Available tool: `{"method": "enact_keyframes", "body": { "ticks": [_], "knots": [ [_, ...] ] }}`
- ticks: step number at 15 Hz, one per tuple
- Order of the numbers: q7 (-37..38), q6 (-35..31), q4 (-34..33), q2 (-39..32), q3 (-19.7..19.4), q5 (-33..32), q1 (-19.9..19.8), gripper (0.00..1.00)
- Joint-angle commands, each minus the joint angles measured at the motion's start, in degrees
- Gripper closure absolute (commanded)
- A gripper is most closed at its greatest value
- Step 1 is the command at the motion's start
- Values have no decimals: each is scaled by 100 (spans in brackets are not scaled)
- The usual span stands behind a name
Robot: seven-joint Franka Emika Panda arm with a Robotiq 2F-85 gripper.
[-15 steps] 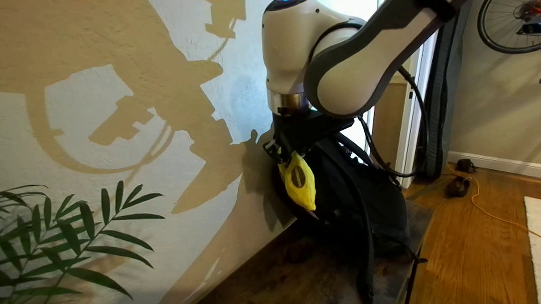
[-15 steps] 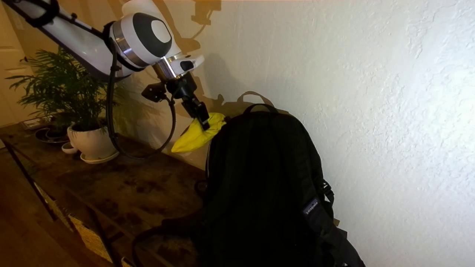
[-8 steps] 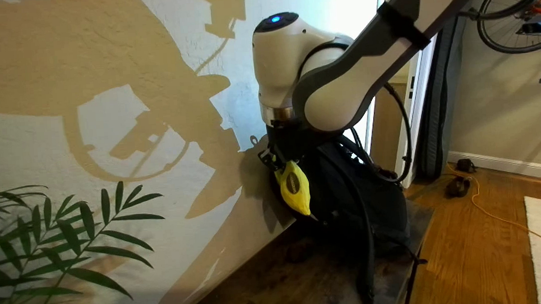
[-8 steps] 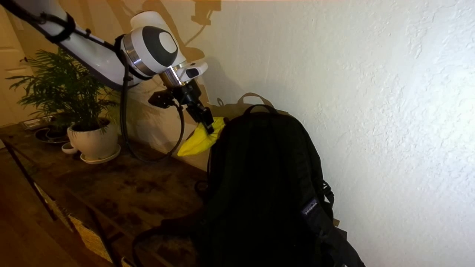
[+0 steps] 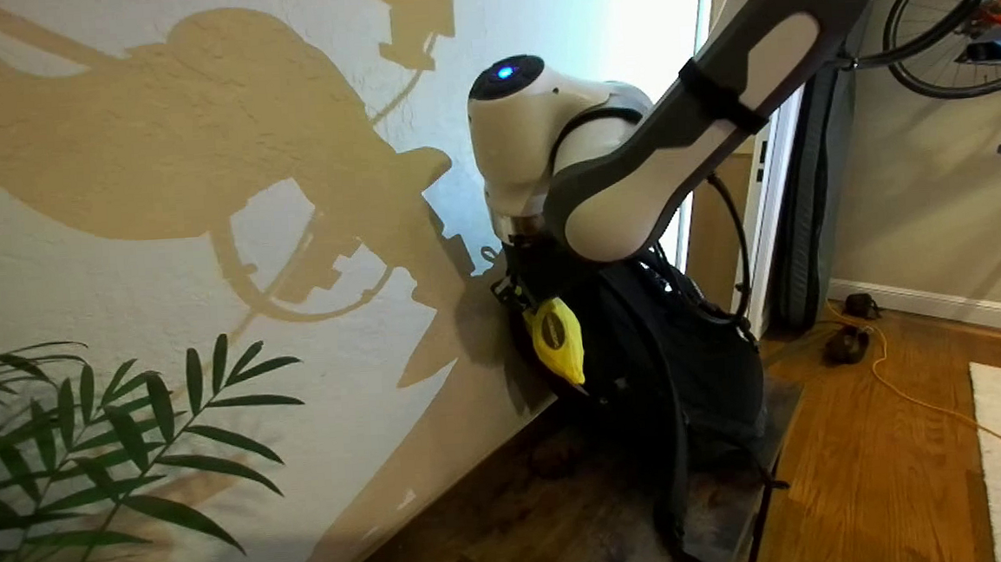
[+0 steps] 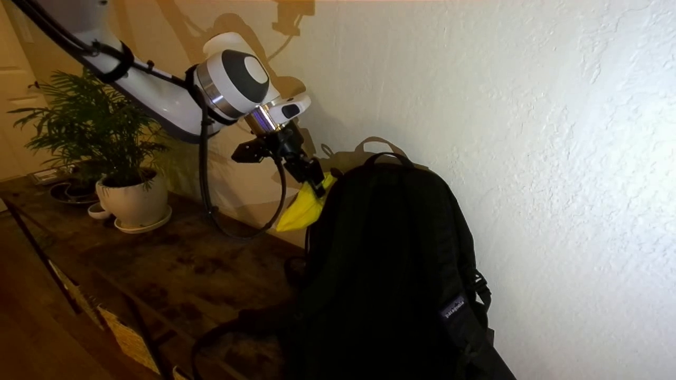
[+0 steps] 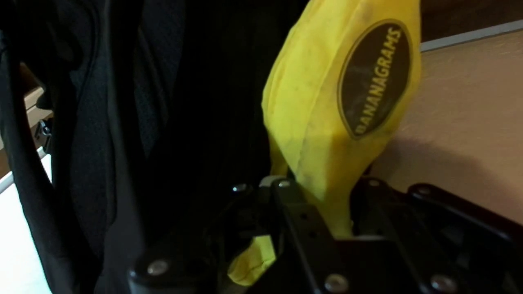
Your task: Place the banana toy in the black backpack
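Observation:
The banana toy, a yellow cloth pouch with a dark oval label, shows in both exterior views (image 5: 562, 347) (image 6: 302, 210) and fills the upper middle of the wrist view (image 7: 327, 94). My gripper (image 6: 318, 192) is shut on its upper part and holds it tilted above the table, one end hanging down. The black backpack (image 6: 385, 264) stands upright against the wall. It also shows in an exterior view (image 5: 715, 381) and in the wrist view (image 7: 220, 106). The toy is at the backpack's upper side edge and seems to touch it. The backpack's opening is hidden.
The textured wall (image 6: 560, 158) is close behind the gripper and backpack. The dark table (image 6: 174, 269) carries a potted plant (image 6: 134, 203). A backpack strap (image 5: 674, 488) hangs down to the table's edge. A black cable loops below the arm.
The arm has moved lower and towards the backpack, carrying the banana toy. In the last half second the backpack has shifted slightly away from the toy. The gripper has kept its hold.

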State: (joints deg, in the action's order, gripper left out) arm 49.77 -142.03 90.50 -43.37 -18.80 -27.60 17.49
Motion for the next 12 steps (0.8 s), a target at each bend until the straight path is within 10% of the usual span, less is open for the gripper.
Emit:
{"method": "enact_keyframes", "body": {
  "ticks": [1,12],
  "knots": [
    [469,288,-330,-258,-416,-486,240,91],
    [915,850,-666,-769,-288,-893,193,91]
  ]
}}
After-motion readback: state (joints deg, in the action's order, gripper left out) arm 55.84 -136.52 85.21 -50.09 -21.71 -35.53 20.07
